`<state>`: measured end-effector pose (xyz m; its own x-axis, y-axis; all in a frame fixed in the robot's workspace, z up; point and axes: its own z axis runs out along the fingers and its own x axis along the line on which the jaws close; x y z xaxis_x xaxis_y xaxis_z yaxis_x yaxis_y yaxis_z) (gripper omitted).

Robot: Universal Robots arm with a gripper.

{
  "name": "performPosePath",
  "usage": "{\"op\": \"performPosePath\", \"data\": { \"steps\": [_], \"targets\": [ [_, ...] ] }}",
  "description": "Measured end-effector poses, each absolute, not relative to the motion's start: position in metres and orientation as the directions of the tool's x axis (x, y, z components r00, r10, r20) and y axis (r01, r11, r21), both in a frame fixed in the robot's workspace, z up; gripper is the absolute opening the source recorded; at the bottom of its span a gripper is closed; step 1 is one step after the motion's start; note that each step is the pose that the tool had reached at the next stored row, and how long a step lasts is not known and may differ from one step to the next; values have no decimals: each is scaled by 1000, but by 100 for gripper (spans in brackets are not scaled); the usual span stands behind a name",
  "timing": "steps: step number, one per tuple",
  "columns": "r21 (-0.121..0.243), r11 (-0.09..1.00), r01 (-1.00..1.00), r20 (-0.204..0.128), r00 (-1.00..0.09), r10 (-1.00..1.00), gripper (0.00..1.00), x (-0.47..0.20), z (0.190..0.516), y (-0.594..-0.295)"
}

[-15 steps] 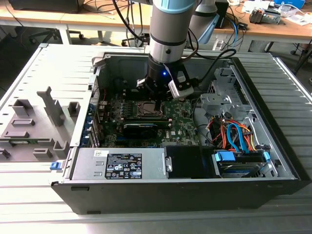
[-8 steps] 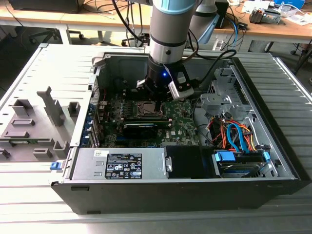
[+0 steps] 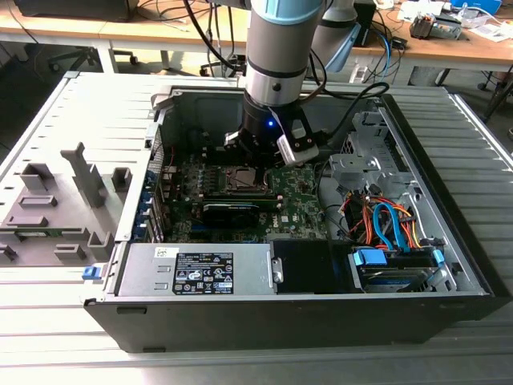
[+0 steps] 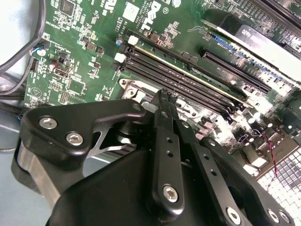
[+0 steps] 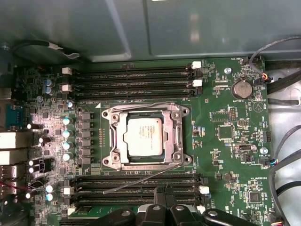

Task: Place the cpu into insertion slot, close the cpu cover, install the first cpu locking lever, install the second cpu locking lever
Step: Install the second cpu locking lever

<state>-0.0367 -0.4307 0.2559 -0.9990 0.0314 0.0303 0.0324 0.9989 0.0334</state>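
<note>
The open computer case [image 3: 449, 241] lies flat on the slatted table [image 3: 72, 120] with the green motherboard [image 3: 300, 196] inside, and the insertion slot [image 5: 109, 141] sits about the middle of the board with the cpu [image 5: 144, 136] already dropped in — silvery top facing up in the first wrist view. The cpu cover [image 5: 174, 136] looks folded down around the chip, and one thin locking lever [image 5: 141, 181] sticks out loose at roughly 7 o'clock from the socket, lying across the memory slots [image 5: 136, 77] there. The gripper [image 4: 165, 96] hangs right above the socket in the exterior view, fingers pressed together with nothing between them. At 3 o'clock of the board there's a tangle of orange and blue cables [image 3: 389, 220], and the power supply [image 3: 200, 269] sits at 6 o'clock. The arm [image 3: 280, 48] blocks the back of the board — the second lever is hard to make out.
</note>
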Motion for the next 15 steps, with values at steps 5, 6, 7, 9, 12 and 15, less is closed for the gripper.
{"op": "performPosePath", "data": {
  "steps": [5, 6, 7, 9, 12, 15],
  "targets": [
    [33, 999, 32, 30, -999, 31, 11, -37, 256, -432],
    [33, 999, 32, 30, -999, 31, 11, -37, 256, -433],
    [33, 999, 32, 30, -999, 31, 11, -37, 256, -433],
    [33, 999, 32, 30, -999, 31, 11, -37, 255, -433],
    [33, 999, 32, 30, -999, 31, 11, -37, 255, -434],
    [33, 999, 32, 30, -999, 31, 11, -37, 255, -436]
  ]
}}
